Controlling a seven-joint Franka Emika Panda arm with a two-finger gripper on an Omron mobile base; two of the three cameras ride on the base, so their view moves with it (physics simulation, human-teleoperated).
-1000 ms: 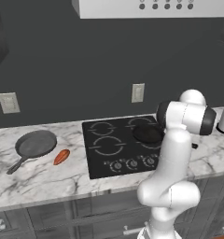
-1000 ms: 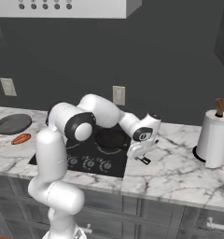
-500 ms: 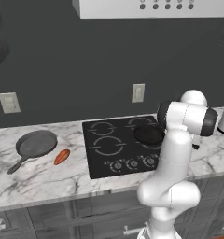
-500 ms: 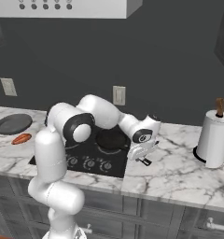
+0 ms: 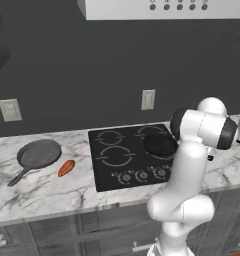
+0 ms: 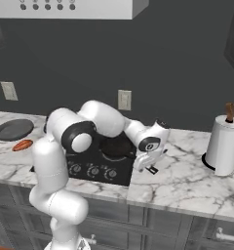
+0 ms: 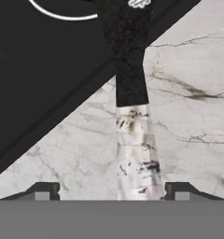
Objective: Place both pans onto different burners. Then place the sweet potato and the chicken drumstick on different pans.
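Handle, black near the pan and whitish toward its end, runs straight out between the spread fingertips of the gripper [image 7: 113, 191], touching neither, so the near-black pan [image 6: 116, 145] rests freed on a right-hand burner. Well off to the left on the desk [image 5: 47, 187] lie the grey pan [image 5: 38, 154], handle toward the front edge, and the sweet potato [image 5: 66, 167] just beside it, with open marble around both.

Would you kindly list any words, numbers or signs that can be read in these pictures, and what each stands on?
No readable text anywhere.
Cooktop: white burner rings and marks around the knobs, too small to read.
Black pan handle: a small pale mark at its far end, too blurred to read.
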